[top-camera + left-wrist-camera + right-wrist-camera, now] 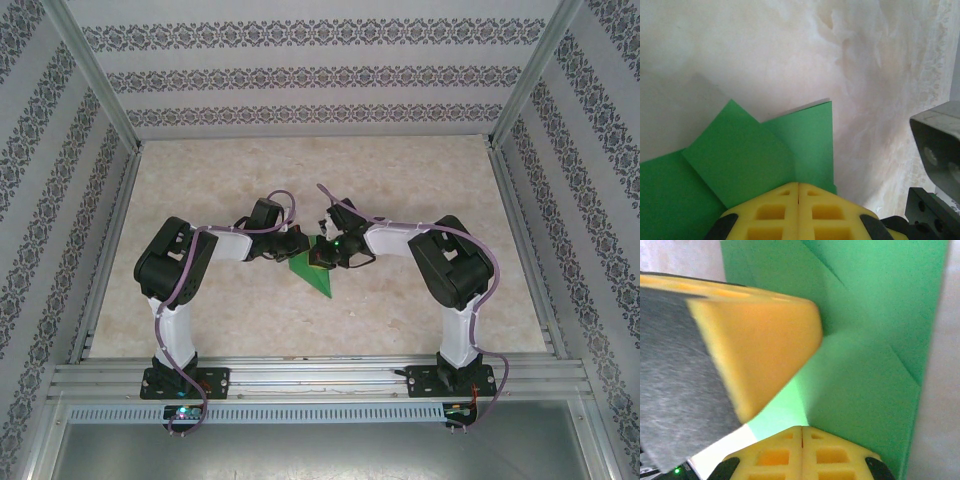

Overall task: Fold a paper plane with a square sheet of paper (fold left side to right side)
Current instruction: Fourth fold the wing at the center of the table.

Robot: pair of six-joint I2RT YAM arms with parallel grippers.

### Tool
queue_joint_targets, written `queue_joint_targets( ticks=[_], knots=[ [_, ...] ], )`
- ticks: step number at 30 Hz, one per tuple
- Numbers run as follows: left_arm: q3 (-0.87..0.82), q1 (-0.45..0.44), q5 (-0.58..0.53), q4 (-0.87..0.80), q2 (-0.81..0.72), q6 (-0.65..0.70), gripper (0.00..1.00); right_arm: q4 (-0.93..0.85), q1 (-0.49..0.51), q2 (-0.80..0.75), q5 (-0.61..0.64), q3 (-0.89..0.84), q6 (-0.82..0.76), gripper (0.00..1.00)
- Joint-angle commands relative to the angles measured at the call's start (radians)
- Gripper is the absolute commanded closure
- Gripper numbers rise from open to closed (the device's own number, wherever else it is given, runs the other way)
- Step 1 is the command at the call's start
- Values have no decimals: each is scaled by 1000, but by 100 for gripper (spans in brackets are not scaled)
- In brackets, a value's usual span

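The square sheet of paper [314,272] is bright green and lies on the table's middle, folded into a pointed wedge with its tip toward the arms. In the left wrist view the paper [745,155] has overlapping diagonal flaps. The left gripper [297,246] is shut, and its yellow fingertips [798,186] rest on the paper's far part. The right gripper [326,254] is also shut, and its tips [801,429] press on the paper [875,355] at a crease. The left gripper's yellow finger [755,335] sits on the paper just beside the right one. Nothing shows between either pair of jaws.
The marble-patterned table [400,180] is ringed by an aluminium frame [300,375] and patterned walls. Both arms bend inward and meet at the centre. The right wrist's camera housing [937,145] is close on the right in the left wrist view.
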Motion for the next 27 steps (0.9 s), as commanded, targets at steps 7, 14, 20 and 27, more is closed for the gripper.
queue_joint_targets(
  ticks=[7,14,20,27],
  knots=[
    [-30,0,-74,-97,16,-1,100,-87,15,-13,15,-64,14,100],
    [-29,0,-78,-101,21,-2,100,-133,27,-51,5,-112,-3,100],
    [-29,0,-79,-99,23,-4,100,-170,40,-80,9,-140,-19,100],
    [-27,1,-78,-102,24,-2,100,-199,48,-112,13,-157,-32,100]
  ],
)
